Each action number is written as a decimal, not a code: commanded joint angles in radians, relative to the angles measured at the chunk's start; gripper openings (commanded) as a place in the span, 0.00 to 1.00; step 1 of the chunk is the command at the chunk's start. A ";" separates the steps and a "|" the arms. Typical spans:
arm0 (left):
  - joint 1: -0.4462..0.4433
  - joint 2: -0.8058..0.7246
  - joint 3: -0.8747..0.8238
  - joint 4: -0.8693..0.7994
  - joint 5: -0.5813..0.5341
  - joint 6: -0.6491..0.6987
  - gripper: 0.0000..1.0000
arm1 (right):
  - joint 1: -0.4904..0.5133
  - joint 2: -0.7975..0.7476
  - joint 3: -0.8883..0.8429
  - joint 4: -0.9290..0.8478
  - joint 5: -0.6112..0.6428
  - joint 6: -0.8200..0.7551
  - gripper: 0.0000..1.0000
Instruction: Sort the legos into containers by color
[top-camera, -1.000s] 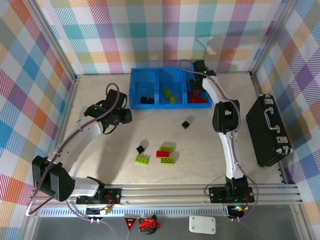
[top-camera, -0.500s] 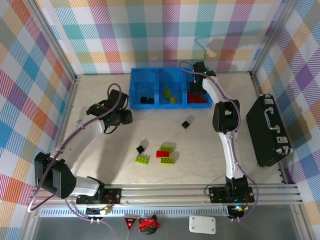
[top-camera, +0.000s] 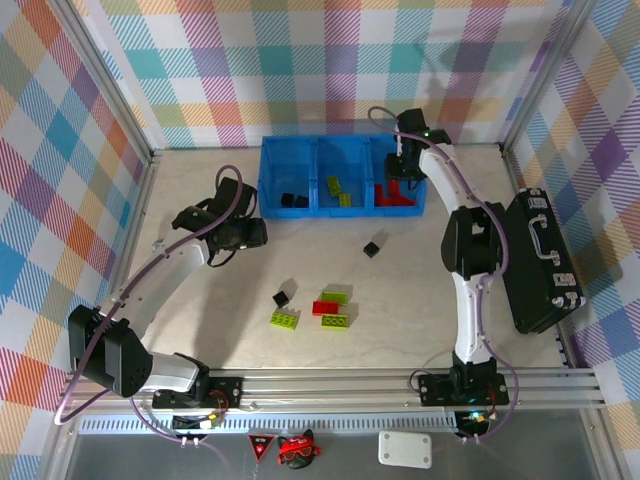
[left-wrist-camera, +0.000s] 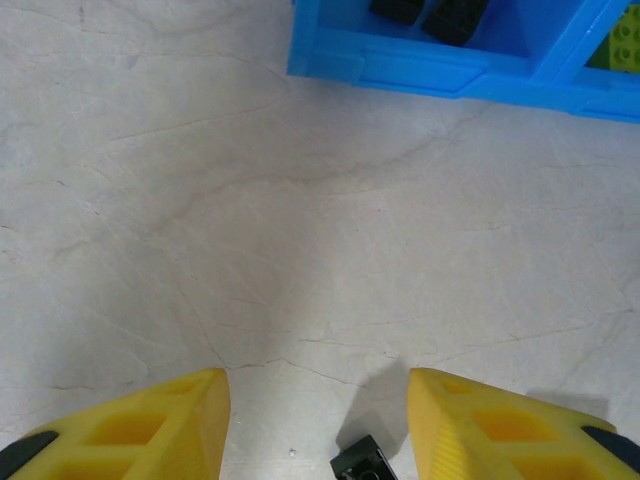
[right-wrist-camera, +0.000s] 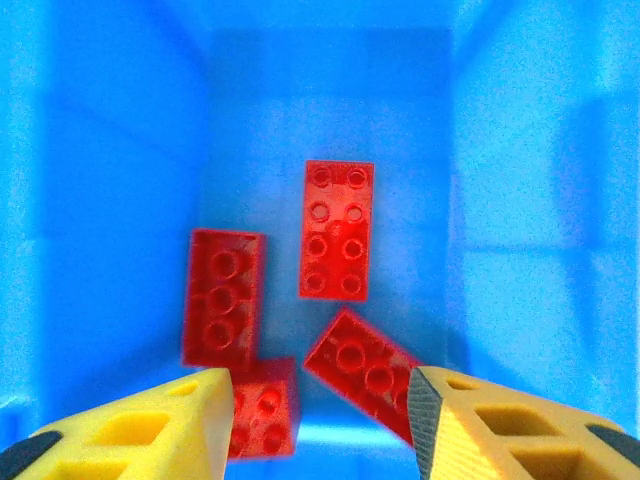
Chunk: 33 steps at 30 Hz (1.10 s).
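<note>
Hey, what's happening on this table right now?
Two robot arms are sorting lego bricks by colour into a blue bin. The right gripper hangs open and empty over the right compartment, where four red bricks lie. The left gripper hovers open over the table left of the bin. Six wait on the table: three lime green bricks, two black bricks, one red brick.

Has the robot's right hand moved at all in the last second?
Yes: the right hand has shifted slightly rightward and toward the back wall, judged against the blue bin.
</note>
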 joint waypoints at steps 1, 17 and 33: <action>-0.012 -0.029 -0.010 -0.004 0.047 0.009 0.51 | -0.002 -0.102 -0.083 -0.024 -0.062 0.043 0.52; -0.150 -0.015 -0.145 -0.035 0.061 -0.079 0.52 | 0.091 -0.566 -0.695 0.103 -0.182 0.191 0.53; -0.314 0.009 -0.273 0.016 -0.033 -0.367 0.56 | 0.139 -0.726 -0.906 0.108 -0.196 0.243 0.53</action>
